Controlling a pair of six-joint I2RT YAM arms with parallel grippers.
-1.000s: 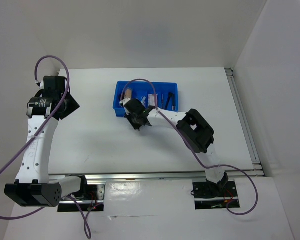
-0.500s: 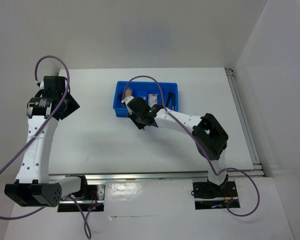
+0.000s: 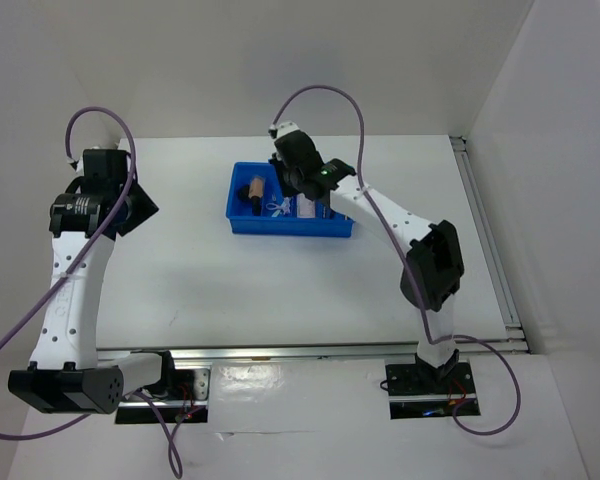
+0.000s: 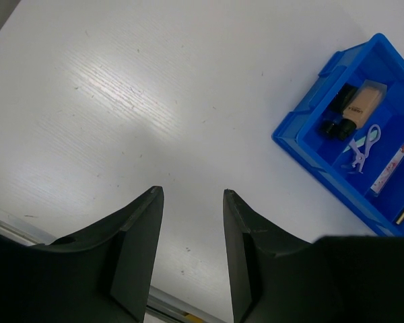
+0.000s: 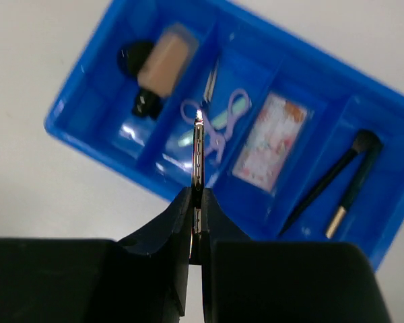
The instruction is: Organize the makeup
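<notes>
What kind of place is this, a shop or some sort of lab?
Probably a robotics test bench: a left arm and right arm bolted to a white table, plain white walls around, and a blue tray of makeup.

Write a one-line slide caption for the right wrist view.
Right gripper pinches a thin gold stick over the blue tray.

No writing can be read anywhere. The flat pinkish packet in the blue tray, right of centre in the right wrist view, carries reddish print too blurred to read. The thin metallic stick at centre shows only dark specks.
</notes>
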